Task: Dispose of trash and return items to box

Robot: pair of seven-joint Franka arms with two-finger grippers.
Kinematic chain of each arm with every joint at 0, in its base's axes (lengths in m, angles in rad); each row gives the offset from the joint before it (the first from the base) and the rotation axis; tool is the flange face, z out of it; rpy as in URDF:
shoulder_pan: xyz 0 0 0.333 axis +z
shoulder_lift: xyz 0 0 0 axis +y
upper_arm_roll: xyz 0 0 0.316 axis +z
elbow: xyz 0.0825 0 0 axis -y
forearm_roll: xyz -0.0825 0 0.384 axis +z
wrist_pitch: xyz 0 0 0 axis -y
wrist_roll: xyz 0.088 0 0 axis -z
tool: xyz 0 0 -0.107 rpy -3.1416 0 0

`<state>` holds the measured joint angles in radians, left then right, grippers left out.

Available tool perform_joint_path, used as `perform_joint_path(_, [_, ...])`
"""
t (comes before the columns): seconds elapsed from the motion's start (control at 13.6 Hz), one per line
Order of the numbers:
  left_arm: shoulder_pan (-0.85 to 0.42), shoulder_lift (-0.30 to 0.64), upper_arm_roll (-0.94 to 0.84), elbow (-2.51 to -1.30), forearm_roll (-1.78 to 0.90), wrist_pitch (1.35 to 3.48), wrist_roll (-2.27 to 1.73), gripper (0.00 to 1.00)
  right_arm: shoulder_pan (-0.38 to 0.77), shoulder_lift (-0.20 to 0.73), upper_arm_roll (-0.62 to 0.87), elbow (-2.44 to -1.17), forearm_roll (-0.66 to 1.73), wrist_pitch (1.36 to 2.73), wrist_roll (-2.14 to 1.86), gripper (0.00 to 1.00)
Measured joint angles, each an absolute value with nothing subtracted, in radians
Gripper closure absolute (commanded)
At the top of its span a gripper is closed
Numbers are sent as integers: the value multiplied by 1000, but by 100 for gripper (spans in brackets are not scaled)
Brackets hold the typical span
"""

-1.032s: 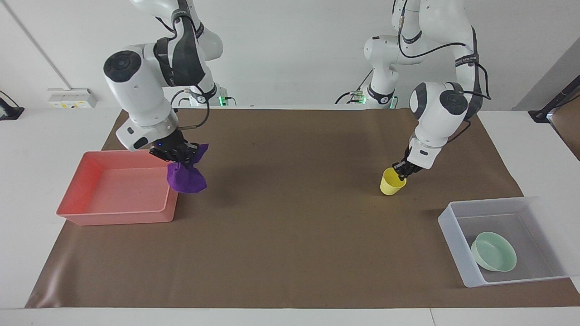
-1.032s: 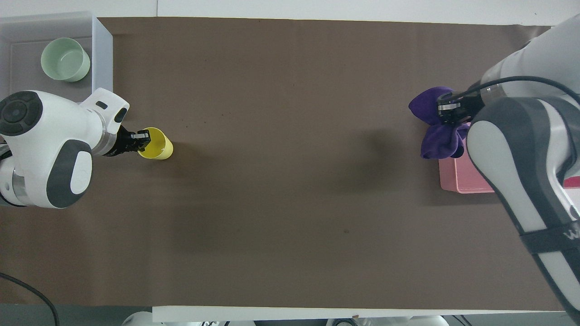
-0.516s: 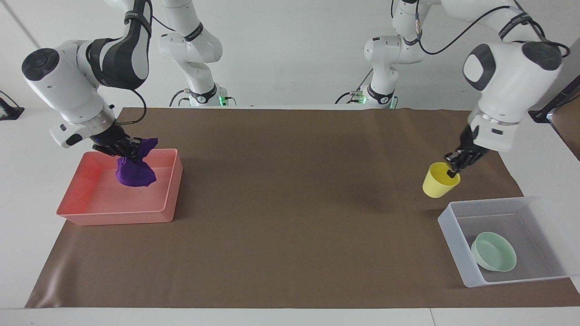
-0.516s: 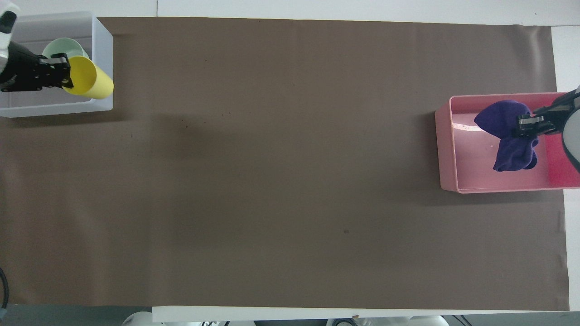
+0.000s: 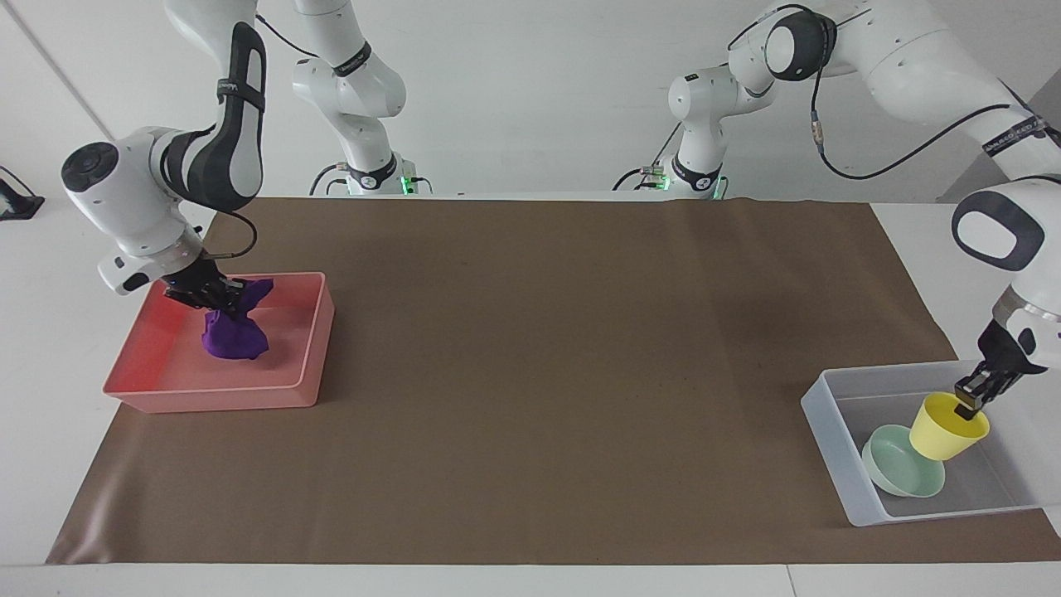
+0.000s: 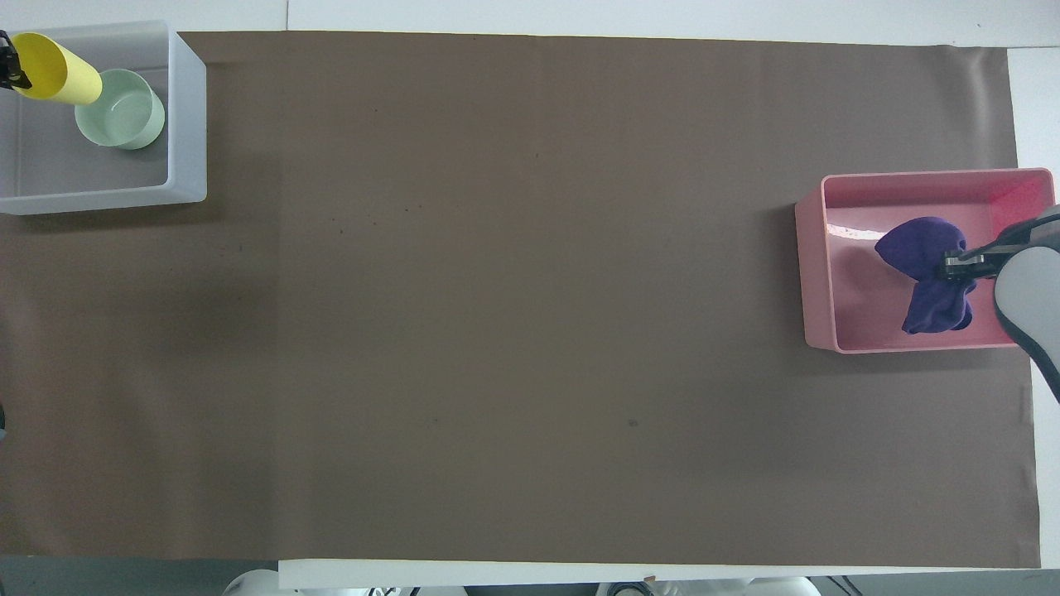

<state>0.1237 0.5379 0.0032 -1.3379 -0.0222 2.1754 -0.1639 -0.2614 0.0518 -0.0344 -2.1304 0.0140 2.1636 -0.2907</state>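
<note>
Right gripper [image 5: 222, 296] pinches the top of the purple cloth [image 5: 234, 335], fingers pressed on a bunch of fabric. The cloth is deep purple, soft and creased, one flap sticking out above the pinch and a rounded wad sagging below it. That wad hangs inside the pink tray [image 5: 141, 398] at the right arm's end of the table, its lower end down at the tray floor; whether it rests there is hard to tell.

Over to the left gripper [image 5: 966, 405]: it clamps the rim of the yellow cup [image 5: 945, 431], one finger inside the mouth. The cup is plain yellow, tapered, tilted in the grip, held over the translucent grey-white box [image 5: 837, 448]. Inside that box sits the mint-green bowl [image 5: 895, 477], shallow and round, upright on the floor, just beside the cup's base. Brown mat [image 5: 547, 373] covers the table between tray and box.
</note>
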Motion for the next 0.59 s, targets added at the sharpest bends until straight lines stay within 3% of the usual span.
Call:
perform_joint_path(0.15, [127,583,5,-1338,-21,2214,-155,100,-264,54,-34,-2147,14,2181,-303,16])
perform_joint_path(0.22, [130,595,5,-1338,-21,2224,-138,89,-264,54,-34,-2147,14,2181,-304,3])
perform_joint_path(0.29, [134,600,5,-1338,-21,2231,-126,19,-264,53,-34,-2146,14,2181,-305,1])
perform_joint_path(0.37, [136,601,5,-1339,-20,2244,-117,0,-264,53,-32,-2144,14,2180,-306,1])
perform_joint_path(0.59, [127,601,1,-1347,-19,2260,-114,0,-246,47,-20,-2110,16,2109,-307,1])
